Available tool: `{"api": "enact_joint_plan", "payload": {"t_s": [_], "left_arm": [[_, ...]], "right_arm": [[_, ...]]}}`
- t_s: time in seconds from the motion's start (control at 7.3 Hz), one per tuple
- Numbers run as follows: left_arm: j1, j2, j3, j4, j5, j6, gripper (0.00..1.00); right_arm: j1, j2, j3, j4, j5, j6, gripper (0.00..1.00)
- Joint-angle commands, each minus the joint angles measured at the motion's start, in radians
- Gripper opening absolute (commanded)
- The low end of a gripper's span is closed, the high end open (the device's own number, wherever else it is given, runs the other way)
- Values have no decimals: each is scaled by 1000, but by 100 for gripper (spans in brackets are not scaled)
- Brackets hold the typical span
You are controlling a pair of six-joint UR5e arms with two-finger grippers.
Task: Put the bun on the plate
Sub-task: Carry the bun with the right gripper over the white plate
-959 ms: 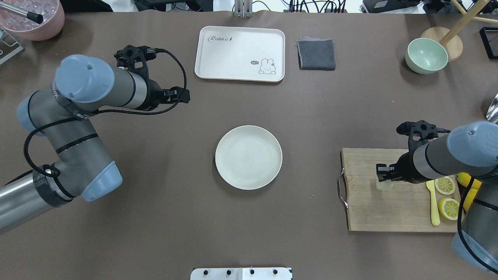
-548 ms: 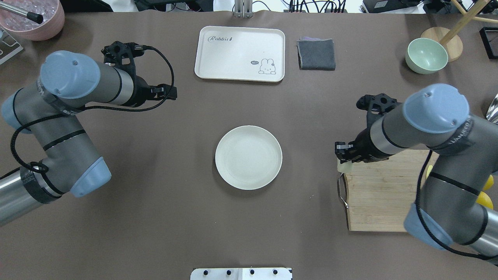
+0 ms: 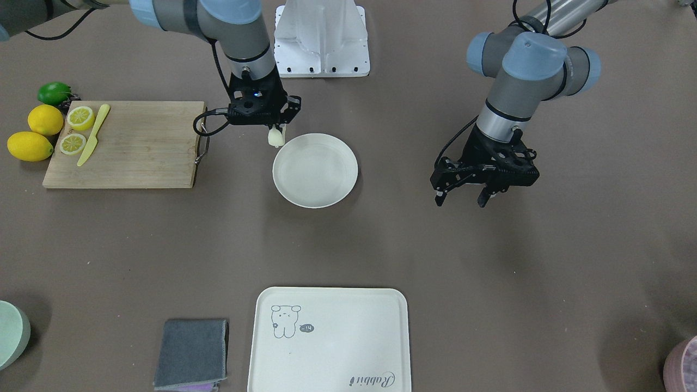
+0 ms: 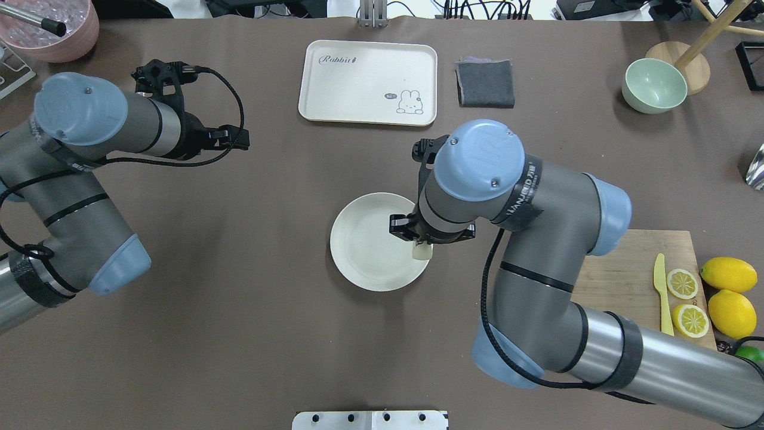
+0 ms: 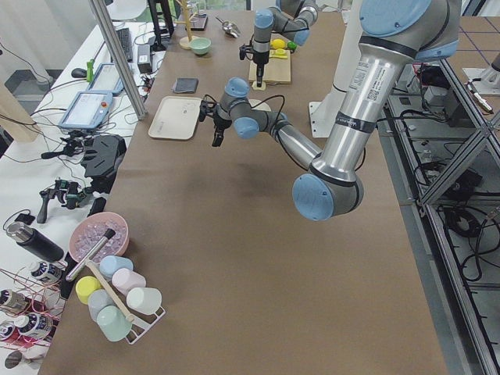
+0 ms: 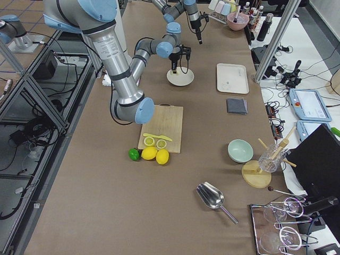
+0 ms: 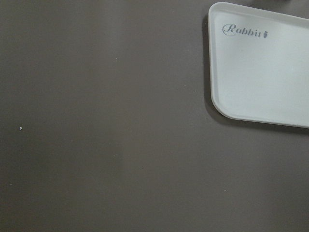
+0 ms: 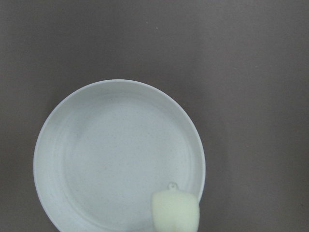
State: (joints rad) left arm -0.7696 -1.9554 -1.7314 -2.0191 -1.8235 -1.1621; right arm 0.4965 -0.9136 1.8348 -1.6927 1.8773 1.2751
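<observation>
A: Front view, where's it at?
B: The bun [image 3: 275, 138] is pinched in the tips of the right gripper [image 3: 275, 129] and hangs below them, over the plate [image 3: 326, 188] rim on the cutting board [image 3: 136, 144] side. The left gripper [image 3: 460, 201] is spread wide, nothing in it, well apart.
A: Overhead?
B: The bun is at the plate's right edge, and the arm covers the rim there. On the wooden board are lemon halves [image 4: 682, 283] and a yellow knife [image 4: 659, 292]. Far side has the tray [image 4: 358, 89] and a folded grey cloth [image 4: 484, 83].
A: Right wrist?
B: Smooth pale bun with a small nub at one end, over the rim of the shallow, round, off-white plate. Matte brown table [image 8: 241, 48].
A: Left wrist?
B: Tray corner and table only.
</observation>
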Motion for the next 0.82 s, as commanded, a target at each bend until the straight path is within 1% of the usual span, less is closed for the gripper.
{"api": "enact_joint_plan", "payload": {"t_s": [0.0, 0.14, 0.41, 0.55, 0.68], "left_arm": [[-10, 6, 3, -1, -6, 1, 98], [-13, 6, 6, -1, -6, 1, 98], [-13, 6, 7, 0, -5, 1, 98], [-14, 4, 7, 2, -5, 1, 98], [-17, 4, 7, 2, -5, 1, 98]], "right_arm": [[-9, 106, -212, 118, -32, 1, 0], [-12, 111, -260, 167, -32, 3, 0], [-30, 110, -301, 169, -32, -3, 0], [-38, 104, -305, 169, -32, -5, 22], [-49, 99, -304, 166, -32, -3, 95]]}}
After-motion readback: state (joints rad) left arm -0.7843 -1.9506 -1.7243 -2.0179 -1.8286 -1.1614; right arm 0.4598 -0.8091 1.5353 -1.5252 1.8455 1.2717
